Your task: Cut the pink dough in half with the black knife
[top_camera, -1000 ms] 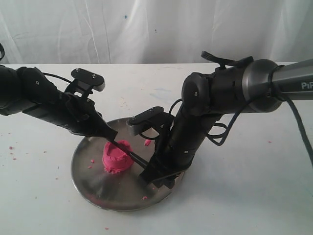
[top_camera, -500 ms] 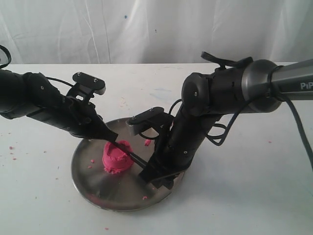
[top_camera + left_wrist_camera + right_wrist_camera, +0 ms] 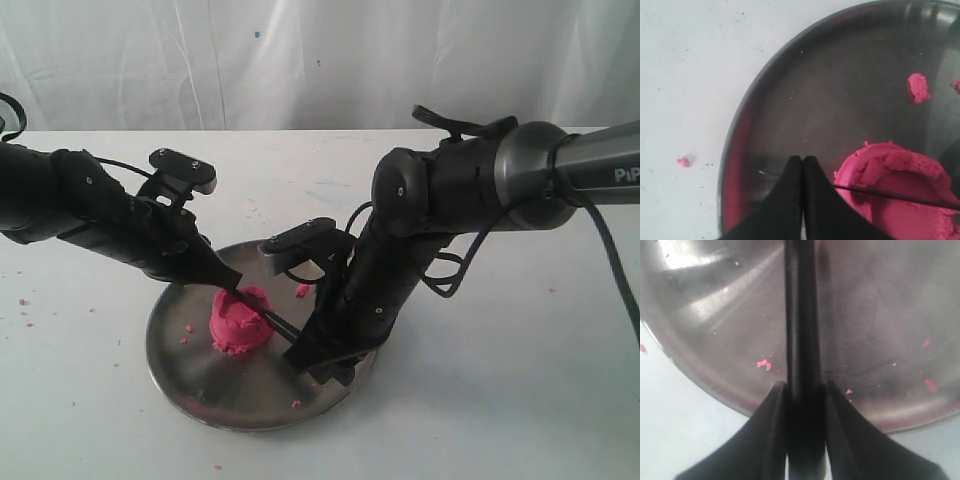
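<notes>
White table (image 3: 500, 400) and white curtain (image 3: 300, 60) enclose the work area. A steel plate (image 3: 165, 345) rests on the table and carries the dough (image 3: 238, 322), left of the plate's centre. Right gripper (image 3: 802, 390) clamps the knife (image 3: 801, 315) by the handle, and the blade lies across the top of the dough. Left gripper (image 3: 802, 161) has its jaws closed together just beside the dough, at the blade tip; contact with the blade cannot be confirmed. Hazards:

- The polished plate gives little hold, so downward force may push the dough sideways or shift the plate.
- A blade line off the mound's middle yields unequal halves.
- Soft dough may stick to the blade and lift with it.
- The left gripper sits near the cutting line and may obstruct the blade.

Legible marking (image 3: 626, 175): "PiP" on the right arm (image 3: 470, 190), cut off at the frame edge. No other writing is visible.
</notes>
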You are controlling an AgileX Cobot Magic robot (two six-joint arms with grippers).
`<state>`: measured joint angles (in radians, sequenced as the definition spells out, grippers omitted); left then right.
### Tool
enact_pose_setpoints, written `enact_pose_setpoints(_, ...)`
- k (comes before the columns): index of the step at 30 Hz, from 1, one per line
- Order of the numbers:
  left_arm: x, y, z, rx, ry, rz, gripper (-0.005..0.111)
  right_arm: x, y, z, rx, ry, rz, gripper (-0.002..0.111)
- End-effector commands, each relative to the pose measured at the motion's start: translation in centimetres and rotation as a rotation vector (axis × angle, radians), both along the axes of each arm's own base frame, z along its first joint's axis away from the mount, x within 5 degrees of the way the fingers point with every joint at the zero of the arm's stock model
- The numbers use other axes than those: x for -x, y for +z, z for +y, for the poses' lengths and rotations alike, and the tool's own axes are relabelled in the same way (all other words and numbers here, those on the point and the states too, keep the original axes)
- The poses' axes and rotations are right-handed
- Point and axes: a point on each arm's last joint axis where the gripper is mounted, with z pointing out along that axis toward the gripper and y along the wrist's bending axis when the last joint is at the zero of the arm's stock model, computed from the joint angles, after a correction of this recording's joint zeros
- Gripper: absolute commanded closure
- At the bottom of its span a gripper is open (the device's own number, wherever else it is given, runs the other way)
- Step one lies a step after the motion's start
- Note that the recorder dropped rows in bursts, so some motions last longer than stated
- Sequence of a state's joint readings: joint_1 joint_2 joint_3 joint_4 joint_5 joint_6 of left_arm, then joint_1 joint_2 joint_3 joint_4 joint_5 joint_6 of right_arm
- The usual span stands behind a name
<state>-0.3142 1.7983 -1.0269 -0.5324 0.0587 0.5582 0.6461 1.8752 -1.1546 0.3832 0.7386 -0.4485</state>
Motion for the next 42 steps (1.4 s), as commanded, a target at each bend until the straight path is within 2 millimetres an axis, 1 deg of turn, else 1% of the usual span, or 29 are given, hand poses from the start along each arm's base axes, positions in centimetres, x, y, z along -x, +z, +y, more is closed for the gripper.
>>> enact_pose_setpoints(1, 0.2, -0.4, -0.3, -0.03, -0.057, 0.007, 0.107, -0.2, 0.1, 0.2, -0.009, 0.003, -0.022, 0.108)
enact_pose_setpoints(3, 0.2, -0.4, -0.3, -0.033, -0.059, 0.006, 0.107, -0.3, 0.0, 0.2, -0.012, -0.001, -0.026, 0.108)
enact_pose_setpoints(7, 0.2, -0.4, -0.3, -0.033, -0.06, 0.008, 0.107, -0.4, -1.3, 0.3, 0.006, -0.005, 0.006, 0.108)
enact_pose_setpoints(8, 0.2, -0.4, -0.3, -0.033, -0.06, 0.008, 0.107, -0.4, -1.4, 0.4, 0.007, -0.006, 0.006, 0.108)
enact_pose_setpoints(18, 0.3, -0.5, -0.3, -0.033, -0.061, 0.012, 0.107, -0.5, -1.4, 0.4, 0.005, -0.006, 0.003, 0.108)
enact_pose_setpoints(20, 0.2, -0.8, -0.3, -0.036, -0.061, 0.021, 0.107, -0.5, -1.4, 0.4, 0.005, -0.006, 0.003, 0.108)
enact_pose_setpoints(23, 0.1, -1.8, -0.3, -0.044, -0.062, 0.05, 0.107, -0.5, -1.4, 0.4, 0.005, -0.006, 0.003, 0.108)
enact_pose_setpoints(27, 0.1, -2.0, -0.3, -0.047, -0.059, 0.048, 0.107, -0.5, -1.4, 0.4, 0.005, -0.006, 0.003, 0.108)
enact_pose_setpoints(36, 0.0, -1.5, -0.3, -0.044, -0.052, 0.021, 0.107, -0.4, -1.3, 0.4, -0.003, -0.014, 0.009, 0.108)
enact_pose_setpoints(42, 0.0, 0.5, -0.1, -0.032, -0.042, -0.048, 0.107, -0.4, -1.3, 0.5, -0.007, -0.018, 0.012, 0.108)
